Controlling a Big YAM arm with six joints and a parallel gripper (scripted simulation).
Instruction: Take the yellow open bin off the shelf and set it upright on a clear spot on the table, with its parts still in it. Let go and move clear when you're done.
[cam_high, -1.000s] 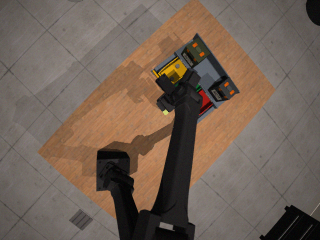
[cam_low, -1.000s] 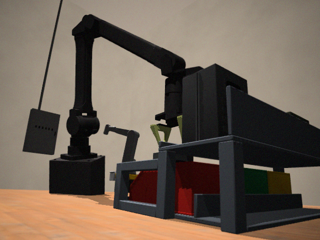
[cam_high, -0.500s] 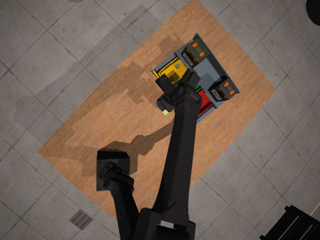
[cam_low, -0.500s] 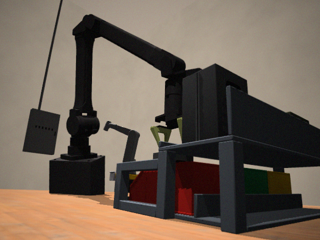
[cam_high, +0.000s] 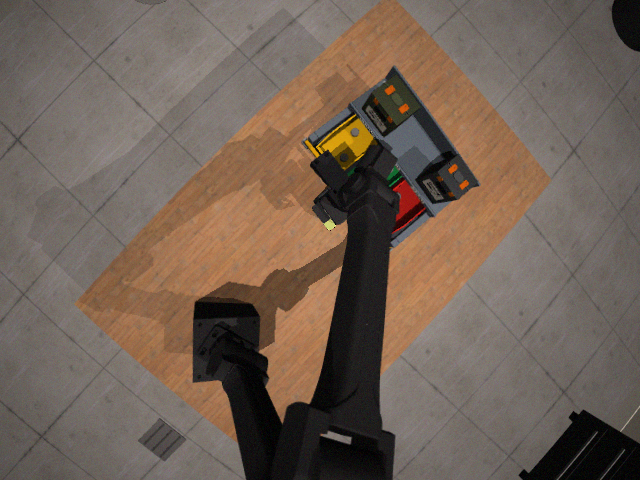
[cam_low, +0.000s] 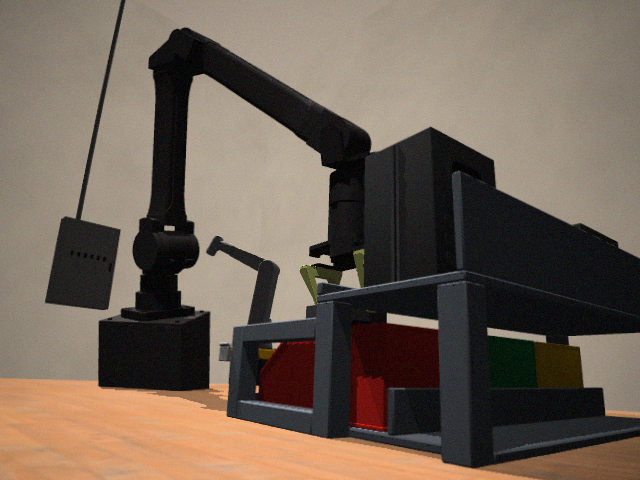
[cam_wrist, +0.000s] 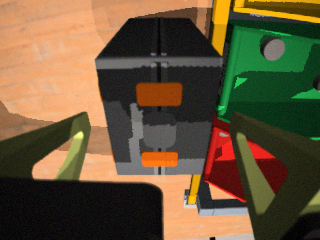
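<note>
The yellow open bin (cam_high: 342, 141) sits in the lower level of the grey shelf (cam_high: 408, 149), at its left end in the overhead view, with small grey parts in it. From the side it shows at the shelf's far end (cam_low: 558, 365), beside a green bin (cam_low: 511, 361) and a red bin (cam_low: 372, 372). My gripper (cam_low: 333, 274) is open and empty, pointing down over a dark box on the table beside the shelf. In the wrist view the fingers straddle a dark box with orange latches (cam_wrist: 159, 95). Only an edge of the yellow bin (cam_wrist: 272, 7) shows at the top right.
Two dark boxes with orange latches (cam_high: 390, 103) (cam_high: 447, 178) stand on the shelf's top level. The arm's base (cam_high: 224, 338) stands at the table's near left. Bare wooden table top (cam_high: 206, 222) lies left of the shelf.
</note>
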